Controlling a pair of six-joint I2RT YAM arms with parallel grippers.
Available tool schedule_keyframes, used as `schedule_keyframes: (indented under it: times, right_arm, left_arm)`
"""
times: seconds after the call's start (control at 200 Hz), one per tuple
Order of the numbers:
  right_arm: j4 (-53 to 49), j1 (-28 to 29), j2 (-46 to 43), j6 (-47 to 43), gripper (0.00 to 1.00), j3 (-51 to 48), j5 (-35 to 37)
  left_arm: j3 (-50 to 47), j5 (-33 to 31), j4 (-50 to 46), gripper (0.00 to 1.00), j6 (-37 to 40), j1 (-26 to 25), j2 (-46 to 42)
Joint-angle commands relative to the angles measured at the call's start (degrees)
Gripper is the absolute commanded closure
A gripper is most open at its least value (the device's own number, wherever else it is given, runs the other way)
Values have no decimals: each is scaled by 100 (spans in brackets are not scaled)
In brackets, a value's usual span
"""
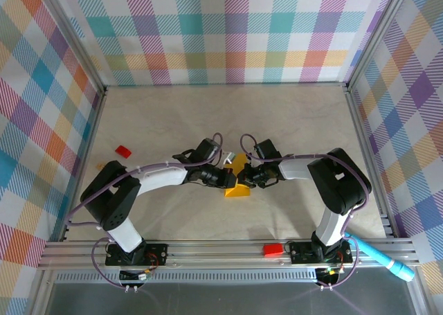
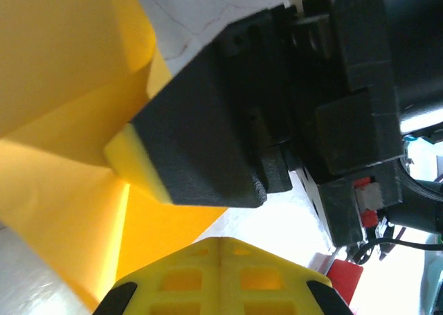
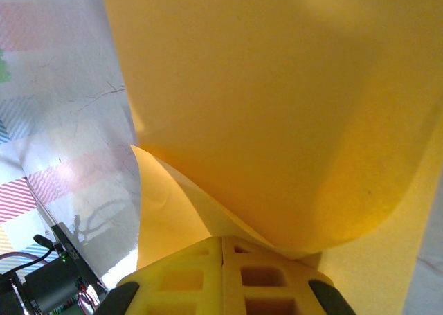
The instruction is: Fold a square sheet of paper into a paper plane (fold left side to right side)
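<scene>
Right gripper [image 1: 250, 176] is pinched tight on the yellow sheet of paper [image 1: 239, 188], mid-table between the arms. Left gripper [image 1: 227, 178] is closed too, can't tell if it's gripping.

**A:** Colours, go! The square sheet of paper [image 1: 237, 190] is solid yellow-orange, with no print.

**B:** Under it, the table [image 1: 208, 114] is pale beige with faint veining. There's a red block [image 1: 123, 150] left of the paper and a second red block [image 1: 273, 248] on its near side.

**A:** The walls [image 1: 228, 31] behind the paper are pastel plaid in teal, orange, purple and pink. The pen [image 1: 384, 258], off to the paper's right, is light blue.
</scene>
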Motion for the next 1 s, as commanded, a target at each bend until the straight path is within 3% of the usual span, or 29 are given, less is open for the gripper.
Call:
schedule_keyframes:
  times: [0.0, 0.99]
  right_arm:
    - [-527, 38, 41, 70, 100, -174, 256]
    - [-665, 38, 172, -28, 100, -105, 264]
  left_arm:
    - [-83, 156, 299, 100, -197, -35, 181]
    - [-198, -793, -235, 100, 151, -26, 580]
